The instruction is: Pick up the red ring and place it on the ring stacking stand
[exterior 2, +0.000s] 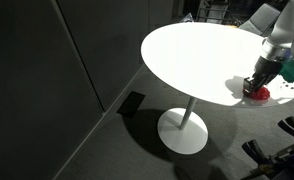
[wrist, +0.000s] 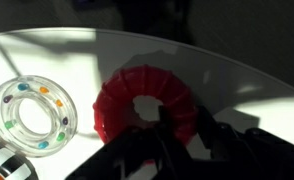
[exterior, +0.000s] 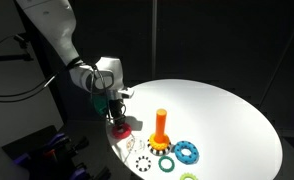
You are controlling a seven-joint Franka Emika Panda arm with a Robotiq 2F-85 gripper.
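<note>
Under the tool [wrist: 182,120], the red ring [wrist: 122,100], its hole clear in the wrist view

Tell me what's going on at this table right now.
A Franka arm has its gripper down at the red ring, near the edge of the round white table. The ring appears to lie flat on the table, and I cannot tell whether the jaws have closed on it. The orange ring stacking stand stands close by with a yellow ring and a black-and-white ring on it, and a blue ring lies beyond it.
</note>
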